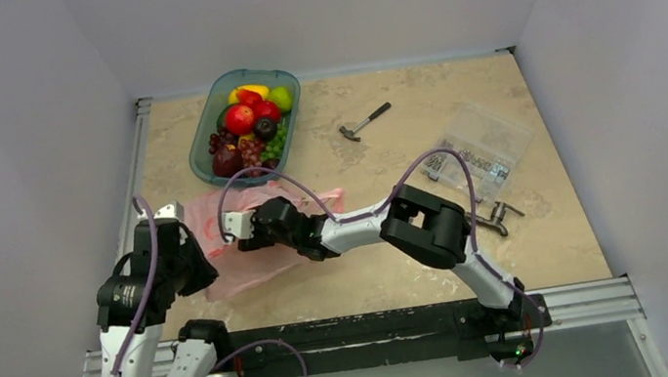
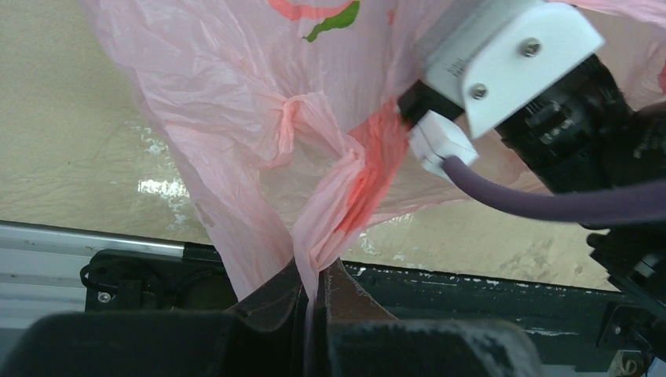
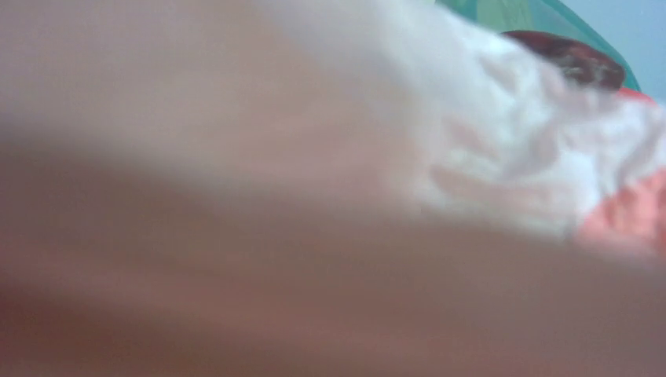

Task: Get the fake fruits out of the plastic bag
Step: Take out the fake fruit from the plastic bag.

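The pink plastic bag (image 1: 262,263) lies crumpled on the table in front of my left arm. My left gripper (image 2: 316,271) is shut on a gathered fold of the plastic bag (image 2: 236,118) and holds it up. My right gripper (image 1: 244,241) reaches from the right into the bag's mouth, and its fingers are hidden by the film. In the right wrist view blurred pink film (image 3: 314,196) fills almost the whole picture. Several fake fruits (image 1: 247,122) lie heaped in the teal tray (image 1: 203,153) behind the bag. No fruit shows inside the bag.
A small hammer (image 1: 363,123) lies mid-table right of the tray. A clear plastic box (image 1: 482,150) of small parts sits at the right, with a black metal clip (image 1: 501,214) in front of it. The right arm's white wrist camera housing (image 2: 510,55) hangs close to the bag.
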`<action>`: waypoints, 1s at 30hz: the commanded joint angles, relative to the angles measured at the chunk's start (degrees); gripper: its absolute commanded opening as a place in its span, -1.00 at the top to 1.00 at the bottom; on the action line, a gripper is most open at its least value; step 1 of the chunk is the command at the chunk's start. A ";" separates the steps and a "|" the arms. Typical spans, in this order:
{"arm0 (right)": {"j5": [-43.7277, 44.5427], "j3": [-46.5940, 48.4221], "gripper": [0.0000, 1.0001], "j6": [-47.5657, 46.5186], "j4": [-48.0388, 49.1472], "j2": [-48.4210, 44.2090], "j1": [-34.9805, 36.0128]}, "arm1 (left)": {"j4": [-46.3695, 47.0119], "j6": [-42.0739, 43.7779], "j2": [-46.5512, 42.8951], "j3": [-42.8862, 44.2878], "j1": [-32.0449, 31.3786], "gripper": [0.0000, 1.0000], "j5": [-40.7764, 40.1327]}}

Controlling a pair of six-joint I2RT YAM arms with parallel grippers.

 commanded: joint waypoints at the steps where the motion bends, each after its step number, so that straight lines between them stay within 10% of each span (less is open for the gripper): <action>1: 4.08 4.67 -0.38 -3.08 1.09 2.96 -0.73 | 2.43 -0.32 -0.12 -0.45 -0.25 1.00 1.65; 11: 6.78 9.84 -0.37 -5.14 4.49 9.07 -1.76 | 2.72 -0.49 -2.10 -0.98 -0.25 1.00 1.74; 30: -12.14 -1.64 0.78 -2.65 -6.79 -6.48 -1.29 | 4.37 -0.27 -0.83 -0.36 -0.24 1.00 2.93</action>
